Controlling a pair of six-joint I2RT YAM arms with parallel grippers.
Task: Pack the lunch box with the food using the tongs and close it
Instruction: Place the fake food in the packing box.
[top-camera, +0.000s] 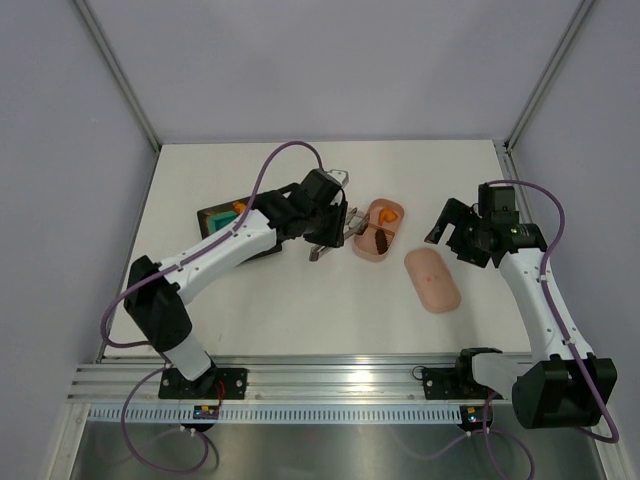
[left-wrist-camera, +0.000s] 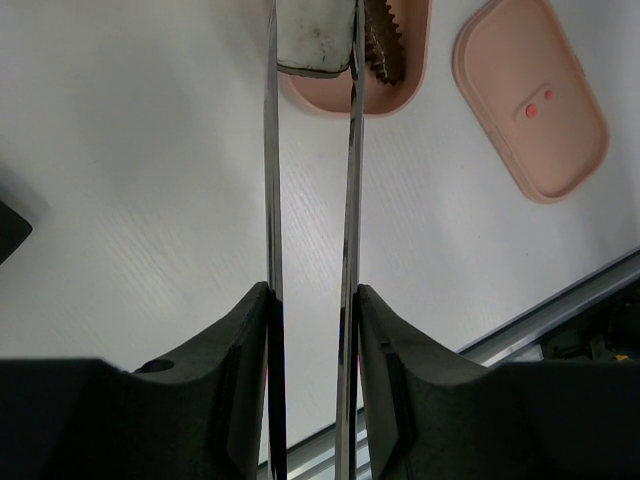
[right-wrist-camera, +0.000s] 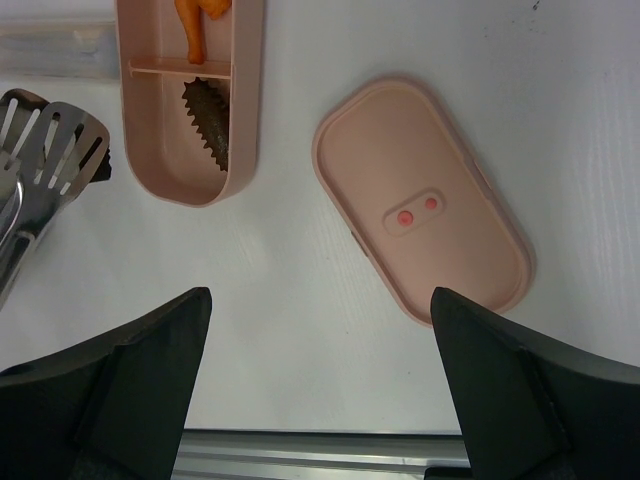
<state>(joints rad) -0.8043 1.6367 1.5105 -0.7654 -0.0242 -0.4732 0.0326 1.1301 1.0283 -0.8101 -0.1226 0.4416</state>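
Tongs of silvery metal sit clenched in the left hand. Its 2 dark fingers press the 2 thin arms toward each other so that they run nearly parallel. The slotted heads of the tongs lie at the left side of the lunch box, over the white bench. I cannot tell whether they touch the box.

The salmon-pink lunch box stands open near the middle of the bench, split by a thin wall into 2 compartments. An orange piece lies in the far one, and a dark brown piece with a saw-toothed edge lies in the near one. Its lid lies flat on the bench to the right of the box, apart from it, showing 2 small red-pink spots in a shallow recess.

The right hand hovers above the bench near the lid with its jaws spread wide, grasping nothing.

At the left, partly under the left arm, a dark tray with a teal mat carries another orange piece. In the right wrist view a pale translucent case shows at the top left, above the tongs' heads.
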